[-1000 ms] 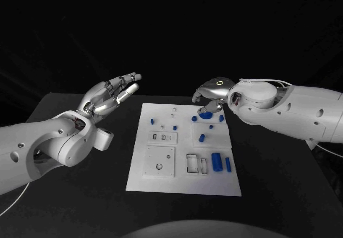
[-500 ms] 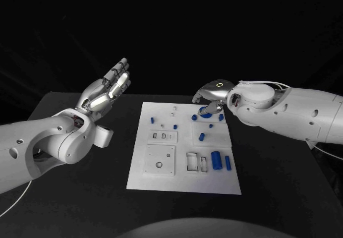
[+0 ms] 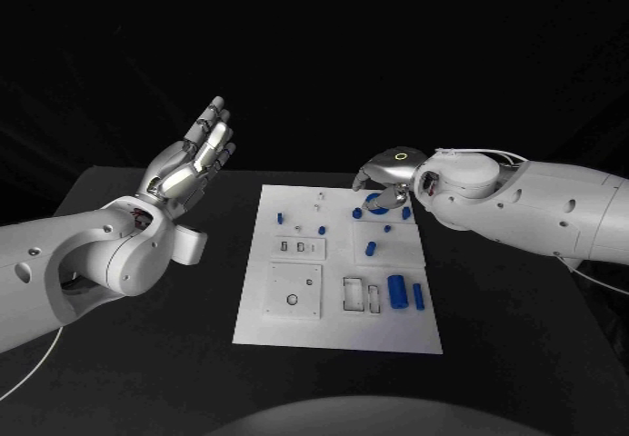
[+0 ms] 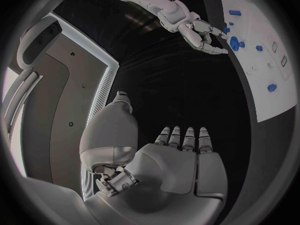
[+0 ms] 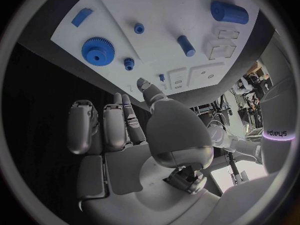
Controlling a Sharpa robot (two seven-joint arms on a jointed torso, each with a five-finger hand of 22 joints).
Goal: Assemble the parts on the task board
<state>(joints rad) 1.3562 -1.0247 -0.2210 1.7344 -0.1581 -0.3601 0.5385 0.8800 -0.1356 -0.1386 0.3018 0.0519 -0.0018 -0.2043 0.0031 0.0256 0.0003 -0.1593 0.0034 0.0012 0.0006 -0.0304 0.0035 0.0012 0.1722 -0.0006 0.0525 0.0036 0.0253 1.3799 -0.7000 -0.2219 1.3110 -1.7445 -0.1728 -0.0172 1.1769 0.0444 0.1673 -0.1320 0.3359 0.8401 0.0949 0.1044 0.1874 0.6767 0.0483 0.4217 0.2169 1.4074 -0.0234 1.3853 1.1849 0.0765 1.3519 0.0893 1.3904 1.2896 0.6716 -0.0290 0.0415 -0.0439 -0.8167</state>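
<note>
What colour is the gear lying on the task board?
Blue; the gear shows best in the right wrist view, lying on the white task board.

The left hand is held flat, its fingers straight and together, holding nothing. Beyond it, the right hand hovers beside a blue gear on the white board.
</note>
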